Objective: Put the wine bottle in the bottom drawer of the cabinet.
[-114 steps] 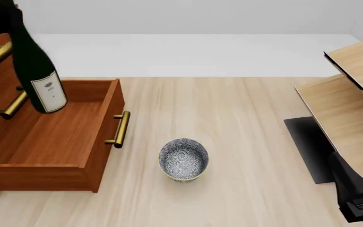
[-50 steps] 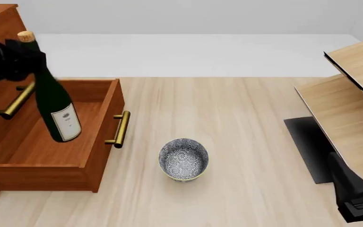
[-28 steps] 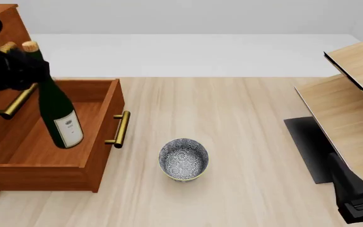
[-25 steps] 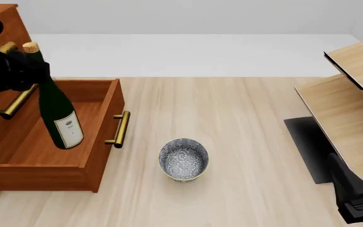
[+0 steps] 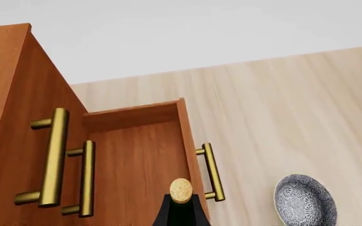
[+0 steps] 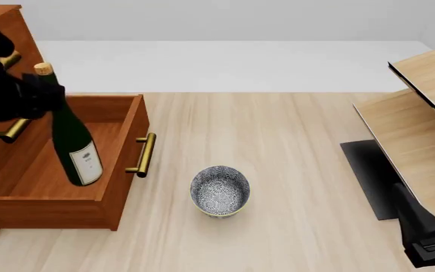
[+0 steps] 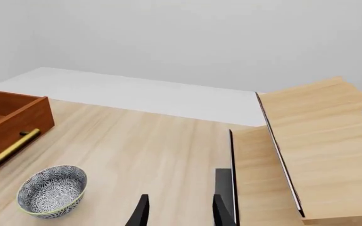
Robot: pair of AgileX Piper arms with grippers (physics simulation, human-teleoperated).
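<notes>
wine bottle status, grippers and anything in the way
Left gripper shut on wine bottle neck, bottle tilted over open bottom drawer. Right gripper open, idle near shelf unit. Bowl on the table, clear of the drawer.

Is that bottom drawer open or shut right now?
Open. The bottom drawer is pulled out from the cabinet, its wooden floor bare to view, with the wine bottle held tilted over it by the left tool.

The left gripper (image 6: 47,93) jaws perhaps clamp the wine bottle (image 6: 74,141); hidden.
</notes>
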